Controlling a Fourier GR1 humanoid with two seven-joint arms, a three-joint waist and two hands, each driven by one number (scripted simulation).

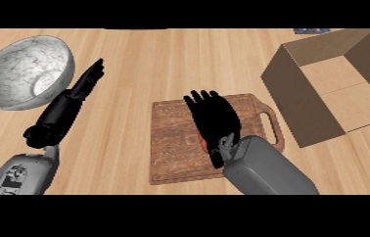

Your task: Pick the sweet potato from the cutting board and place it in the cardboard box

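My right hand's fingers (pixel 209 108) reach out straight over the cutting board (pixel 173 133), spread flat and not curled round anything that I can see. Under the right hand (pixel 215 126), at its left edge, a small sliver of orange-red shows: that I take to be the sweet potato (pixel 200 139), lying on the board and mostly hidden beneath my palm (whether I touch it or merely hover above it I cannot tell). So the pick is not yet made; I judge myself at the reach, just before closing on it.

The cardboard box (pixel 325 91) stands open to the right of the board, near its handle end, and nothing shows inside it. All the carrying and the placing are left to do.

My left hand (pixel 85 82) rests well apart on the left, fingers straight and relaxed, pointing up the view beside a grey speckled bowl (pixel 33 72) that has no part in this job. Board, box and bowl all sit on the pale wooden surface (pixel 166 59).

What remains, as I reckon it: close on the potato, lift, swing right, lower it into the box.
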